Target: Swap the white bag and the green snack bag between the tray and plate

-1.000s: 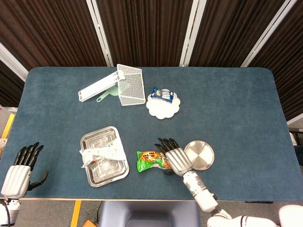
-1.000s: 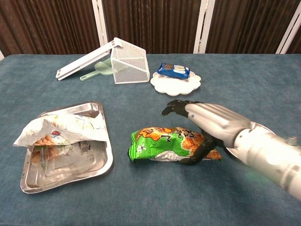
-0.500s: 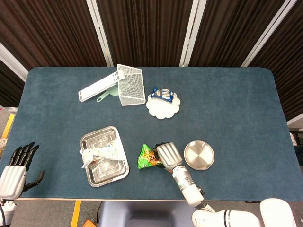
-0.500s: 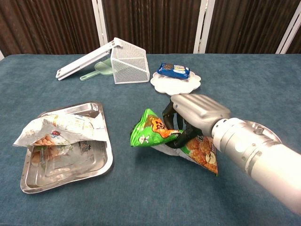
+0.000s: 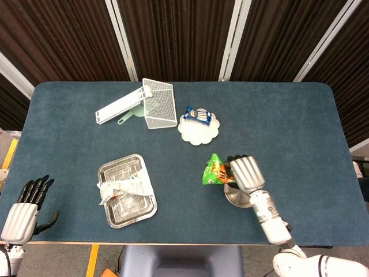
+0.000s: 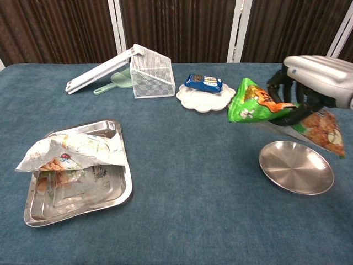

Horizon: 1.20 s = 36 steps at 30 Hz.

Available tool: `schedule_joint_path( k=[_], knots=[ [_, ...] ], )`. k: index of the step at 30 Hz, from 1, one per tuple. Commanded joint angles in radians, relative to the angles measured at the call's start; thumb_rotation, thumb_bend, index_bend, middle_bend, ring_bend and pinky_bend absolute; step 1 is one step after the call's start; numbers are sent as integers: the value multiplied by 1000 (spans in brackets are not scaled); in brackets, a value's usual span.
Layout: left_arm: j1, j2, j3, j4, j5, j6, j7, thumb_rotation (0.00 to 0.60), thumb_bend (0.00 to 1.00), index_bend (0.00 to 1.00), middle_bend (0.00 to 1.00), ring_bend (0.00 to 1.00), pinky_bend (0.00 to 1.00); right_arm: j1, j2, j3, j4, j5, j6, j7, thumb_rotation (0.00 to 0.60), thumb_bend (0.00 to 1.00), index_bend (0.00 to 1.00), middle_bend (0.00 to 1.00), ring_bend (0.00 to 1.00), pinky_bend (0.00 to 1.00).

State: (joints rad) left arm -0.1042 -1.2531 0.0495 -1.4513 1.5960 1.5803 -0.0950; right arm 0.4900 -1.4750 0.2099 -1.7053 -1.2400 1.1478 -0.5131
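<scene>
Looking down from the head view, I have my right robot hand (image 5: 246, 174) clenched around the green snack bag (image 5: 215, 171), which is off the table and juts out to the hand's left, its long axis running roughly left-right; the round metal plate (image 5: 234, 198) sits directly under and partly hidden by that hand, so my judgement is the coming move is a straight lowering. The white bag (image 5: 122, 187) lies across the steel tray (image 5: 133, 213), well apart to the left. My left robot hand (image 5: 27, 206) hangs off the table's near-left corner, fingers apart, holding nothing; it is the nearer one to the tray. In the chest view, the right robot hand (image 6: 314, 77) grips the snack bag (image 6: 259, 105) mid-body, its green end pointing left and its orange end drooping right, above the plate (image 6: 297, 167) and clear of it. The white bag (image 6: 71, 150) rests slumped over the tray (image 6: 83, 207). Count: one green snack bag, one white bag, one tray, one metal plate; my left hand is not seen here.
</scene>
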Motion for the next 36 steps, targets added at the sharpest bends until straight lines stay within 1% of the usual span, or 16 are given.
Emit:
schedule_joint_path(
  k=[1,6,7,8,9,11,13,16,19,22,24,25,27,29,32,36],
  knots=[
    [-2,-6,-3,4,0,-9,3,600,361,0,0,0,0,-23,8,-42,74,24,-34,70,600,373,764,638,600,656],
    [-4,-8,-3,8,3,-26,-14,600,361,0,0,0,0,-26,-50,-87,196,-69,-29,193,600,373,704,637,579,648],
    [-4,-7,-5,9,2,-27,-16,600,361,0,0,0,0,-27,-57,-94,210,-80,-25,202,600,373,643,621,550,640],
    [-3,-7,-6,10,1,-27,-18,600,362,0,0,0,0,-27,-60,-101,221,-85,-31,209,600,373,563,591,520,631],
    [-2,-7,-7,11,0,-28,-20,600,362,0,0,0,0,-24,-58,-108,224,-86,-43,214,600,373,436,541,483,619],
    [0,-3,-8,7,-5,-35,-24,600,361,0,0,0,0,-18,-42,-122,219,-90,-73,232,600,372,104,389,383,586],
    [0,1,-8,3,-12,-44,-28,600,361,0,0,0,0,-16,-20,-134,205,-96,-86,231,600,362,0,286,292,538],
    [0,7,-10,-3,-15,-52,-27,600,361,0,0,0,0,-22,27,-150,161,-92,-93,207,600,324,0,118,121,400],
    [4,10,-12,-7,-7,-42,-23,600,361,0,0,0,0,-50,108,-166,63,-113,-62,248,600,290,0,12,8,272],
    [11,11,-16,-12,3,-19,-8,600,361,0,0,0,0,-113,197,-197,-32,-201,47,334,600,272,0,0,0,176],
    [14,13,-17,-17,4,-14,0,600,367,0,0,0,0,-135,221,-213,-47,-236,85,355,600,271,0,0,0,121],
    [25,23,-20,-33,-4,-2,19,600,373,0,0,0,0,-191,261,-248,-63,-296,176,376,600,270,0,0,0,74],
    [35,44,-13,-74,-8,-3,54,600,383,0,0,0,0,-275,281,-304,-34,-383,304,399,600,270,0,0,0,7],
    [35,64,2,-108,-2,-21,90,600,384,0,0,0,0,-340,247,-327,50,-404,384,392,600,269,0,0,0,0],
    [31,77,15,-125,23,-34,119,600,383,0,0,0,0,-355,229,-339,90,-425,385,382,600,267,0,0,0,0],
    [36,75,7,-117,28,-20,136,600,383,0,0,0,0,-374,228,-325,96,-432,419,410,600,267,0,0,0,0]
  ],
)
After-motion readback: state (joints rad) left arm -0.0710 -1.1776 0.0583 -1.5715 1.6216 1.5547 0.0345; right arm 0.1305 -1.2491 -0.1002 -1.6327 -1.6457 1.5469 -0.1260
